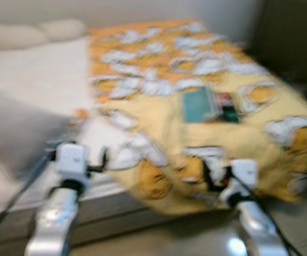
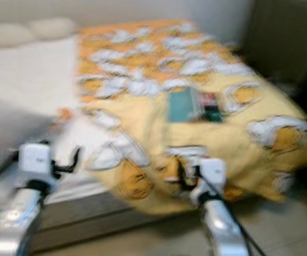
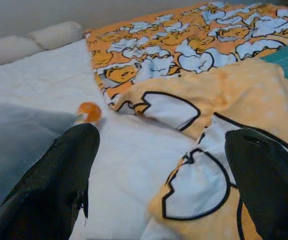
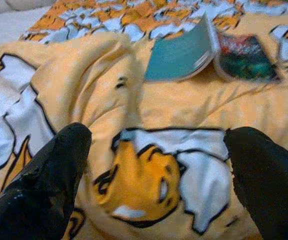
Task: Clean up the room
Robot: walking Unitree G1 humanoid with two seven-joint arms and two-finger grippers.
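Left eye view puts you at the foot corner of a bed (image 1: 31, 80), the picture blurred. A yellow-and-orange cartoon blanket (image 1: 196, 69) covers the bed's right side and hangs over the near edge; bare white sheet lies to the left. On the blanket sits an open book, face down, with one teal cover (image 4: 181, 52) and one dark. Your left gripper (image 3: 159, 170) hovers, fingers apart, over the blanket's folded edge, near a small orange object (image 3: 90, 111). Your right gripper (image 4: 156, 175), also spread, hovers over the blanket.
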